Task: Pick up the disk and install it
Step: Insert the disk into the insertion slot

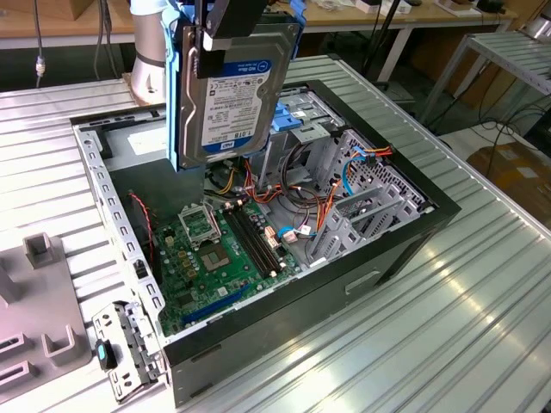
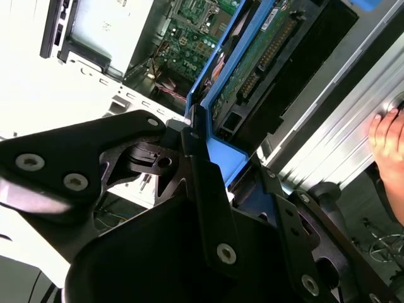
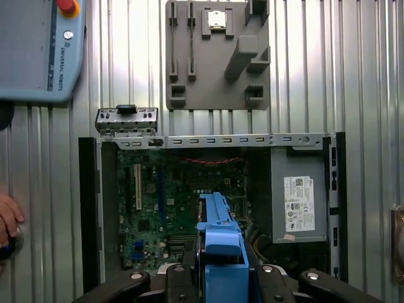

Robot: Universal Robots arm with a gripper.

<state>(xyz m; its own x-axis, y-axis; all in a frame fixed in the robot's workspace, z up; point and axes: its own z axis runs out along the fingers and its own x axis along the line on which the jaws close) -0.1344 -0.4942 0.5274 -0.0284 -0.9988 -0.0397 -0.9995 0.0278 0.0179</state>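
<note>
Silver metal under a white, blue-banded label, the disk (image 1: 234,95) hangs upright in its blue rails above the open computer case (image 1: 405,249), clear of everything inside it. The black fingers (image 2: 205,183) are drawn in narrow and clamp the disk by its blue rail at the upper end. Directly below lies the green motherboard (image 1: 215,258). A tangle of red, orange and blue cables (image 1: 301,202) crowds the space between the board and the grey drive cage (image 1: 362,198). A blue-handled bracket (image 1: 297,120) on that cage sits just beside the disk's lower edge. In the first wrist view a grey power supply (image 3: 297,202) fills one corner of the case. The case rests on the ribbed metal desk (image 1: 413,344). On the same desk, a small metal bracket (image 3: 126,120) lies just outside the case's long wall and a grey fixture plate (image 3: 218,53) lies farther out. A teach pendant (image 3: 38,50) lies close to a corner of the case. A person's hand (image 2: 388,136) rests at the desk's edge.
</note>
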